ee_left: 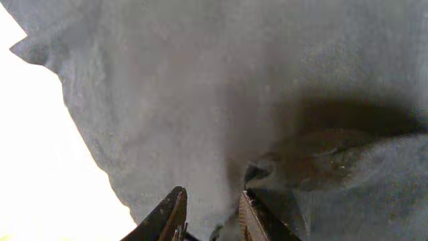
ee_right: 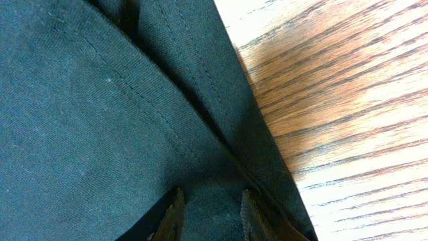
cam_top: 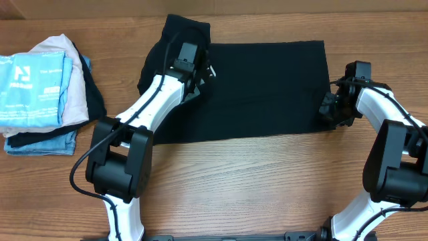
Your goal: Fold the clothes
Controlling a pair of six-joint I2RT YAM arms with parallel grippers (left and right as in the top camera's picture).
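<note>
The clothes, a plain black T-shirt, lie flat in a wide rectangle across the middle of the table, with a bunched sleeve part at the top left. My left gripper hovers over the shirt's left part. In the left wrist view its jaws stand a little apart over the fabric, with a small raised fold beside the right finger. My right gripper sits at the shirt's right edge. In the right wrist view it is partly open at the hemmed fabric.
A stack of other garments lies at the table's left: a light blue one with white print on top and a pale pink-beige one under it. Bare wooden table runs along the front and beside the hem.
</note>
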